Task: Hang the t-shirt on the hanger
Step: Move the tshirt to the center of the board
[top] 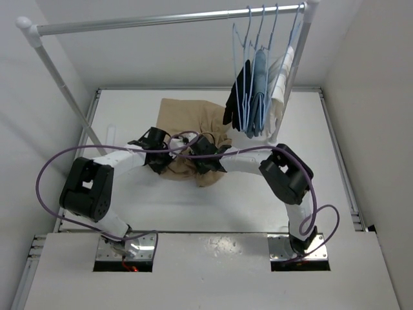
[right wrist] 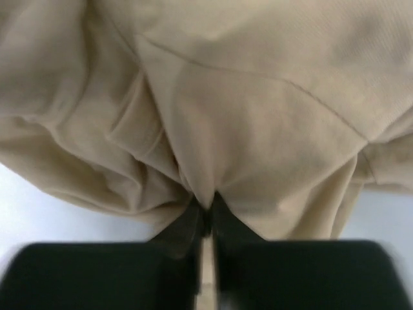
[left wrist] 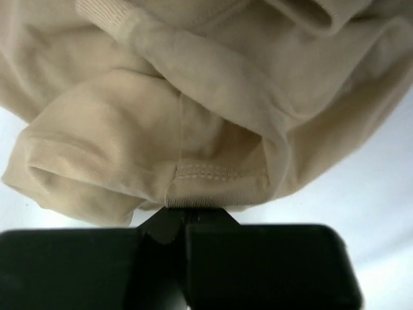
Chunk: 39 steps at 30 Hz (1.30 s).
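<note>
T-shirt: tan, bunched on the bench, directly ahead of both jaws.
Left jaws: shut tight on the stitched hem fold.
Right jaws: pinched together on a gathered pleat of cloth.
Hanger: on the rail, well beyond the jaws.
Step in hand, judged: lift both pinches evenly, drawing them apart so the cloth opens without slipping.

The right gripper jaws pinch a t-shirt fold, seemingly tightly.

White arms with black joints and looping purple cables
</note>
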### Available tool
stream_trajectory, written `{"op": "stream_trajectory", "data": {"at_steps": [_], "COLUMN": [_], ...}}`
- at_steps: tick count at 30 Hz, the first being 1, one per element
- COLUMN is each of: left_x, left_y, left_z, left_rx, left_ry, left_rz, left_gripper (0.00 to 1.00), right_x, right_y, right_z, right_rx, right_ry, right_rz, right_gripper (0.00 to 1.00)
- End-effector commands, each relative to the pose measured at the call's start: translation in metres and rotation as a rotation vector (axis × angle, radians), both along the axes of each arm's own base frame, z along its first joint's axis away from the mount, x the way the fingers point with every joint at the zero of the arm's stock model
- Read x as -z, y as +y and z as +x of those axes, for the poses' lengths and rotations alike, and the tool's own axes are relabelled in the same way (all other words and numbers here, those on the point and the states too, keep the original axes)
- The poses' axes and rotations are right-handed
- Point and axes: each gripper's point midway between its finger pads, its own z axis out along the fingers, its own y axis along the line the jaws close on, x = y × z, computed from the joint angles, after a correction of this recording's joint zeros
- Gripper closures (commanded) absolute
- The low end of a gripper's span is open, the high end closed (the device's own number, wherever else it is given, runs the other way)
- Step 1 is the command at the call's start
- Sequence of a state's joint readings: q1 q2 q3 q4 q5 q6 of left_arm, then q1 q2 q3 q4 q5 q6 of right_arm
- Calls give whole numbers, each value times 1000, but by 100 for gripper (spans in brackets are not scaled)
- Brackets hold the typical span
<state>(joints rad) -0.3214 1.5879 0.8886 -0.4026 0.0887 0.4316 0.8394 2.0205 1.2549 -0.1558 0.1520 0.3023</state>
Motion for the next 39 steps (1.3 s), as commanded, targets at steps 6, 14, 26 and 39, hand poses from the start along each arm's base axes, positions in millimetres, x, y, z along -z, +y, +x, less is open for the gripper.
{"op": "stream_trajectory", "data": {"at_steps": [6,14,26,39], "left_x": [-15,-18,-26,-68], "left_y": [36,114,112,-6], "left_z": [11,-3,-21,17], "left_rx": [-70,-107,201,318], "left_ry": [-58,-34,33,-92], "left_rz": [29,226,307,-94], "left_gripper": [100,100,86,43], "right_x": [-5,-25,-30,-71], "right_y": [-70,-152,-190,-65], "right_z": [-18,-62,-103,-90], "right_rx": [198,337,382,-189], "right_ry": [2,35,139,59], "right_rz": [-121,-287,-387,-125], "right_gripper": [100,100,60,4]}}
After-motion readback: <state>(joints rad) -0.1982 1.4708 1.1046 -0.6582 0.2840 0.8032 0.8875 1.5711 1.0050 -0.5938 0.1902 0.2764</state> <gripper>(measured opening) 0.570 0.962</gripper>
